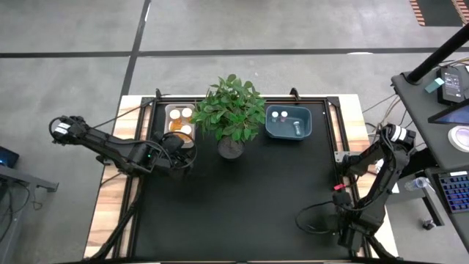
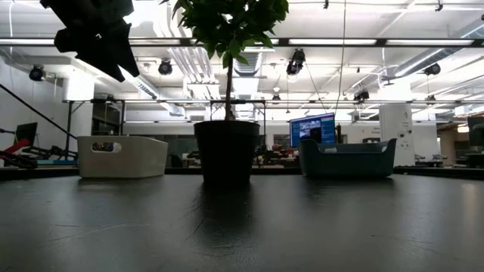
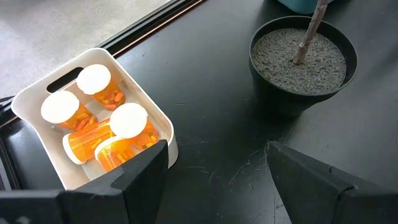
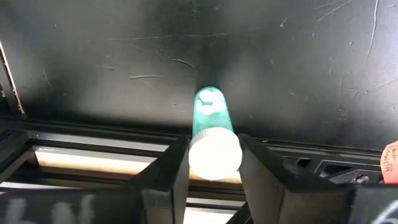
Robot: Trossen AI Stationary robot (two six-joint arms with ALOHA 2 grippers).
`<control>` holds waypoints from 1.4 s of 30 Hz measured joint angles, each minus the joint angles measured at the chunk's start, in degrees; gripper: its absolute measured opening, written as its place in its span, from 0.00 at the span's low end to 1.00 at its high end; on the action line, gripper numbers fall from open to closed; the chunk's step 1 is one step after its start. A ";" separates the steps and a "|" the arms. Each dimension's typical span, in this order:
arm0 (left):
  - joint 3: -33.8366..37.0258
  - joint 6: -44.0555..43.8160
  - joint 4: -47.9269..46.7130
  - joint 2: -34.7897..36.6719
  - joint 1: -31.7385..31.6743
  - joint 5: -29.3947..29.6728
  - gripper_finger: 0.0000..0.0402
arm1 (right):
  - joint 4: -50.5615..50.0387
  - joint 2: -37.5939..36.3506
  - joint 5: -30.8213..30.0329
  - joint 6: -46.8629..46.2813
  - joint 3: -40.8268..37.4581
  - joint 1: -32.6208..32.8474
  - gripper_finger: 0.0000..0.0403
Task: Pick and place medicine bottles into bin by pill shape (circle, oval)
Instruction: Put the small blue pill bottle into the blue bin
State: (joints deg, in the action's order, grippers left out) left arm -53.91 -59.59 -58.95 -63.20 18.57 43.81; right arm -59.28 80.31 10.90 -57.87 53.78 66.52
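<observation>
Left wrist view: orange white-capped medicine bottles (image 3: 102,124), perhaps five.

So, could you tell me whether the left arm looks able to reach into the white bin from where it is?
Probably yes: the left gripper hangs open beside the white bin, whose top is uncovered. The potted plant stands off to the side.
</observation>
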 joint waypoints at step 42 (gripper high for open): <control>0.00 1.46 0.24 -0.27 1.05 -0.22 0.63 | -21.30 0.07 -10.99 41.91 27.45 -63.58 0.27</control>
State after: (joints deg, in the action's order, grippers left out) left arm -53.91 -58.13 -58.71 -63.47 19.62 43.59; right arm -80.58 80.38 -0.10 -15.96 81.23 2.94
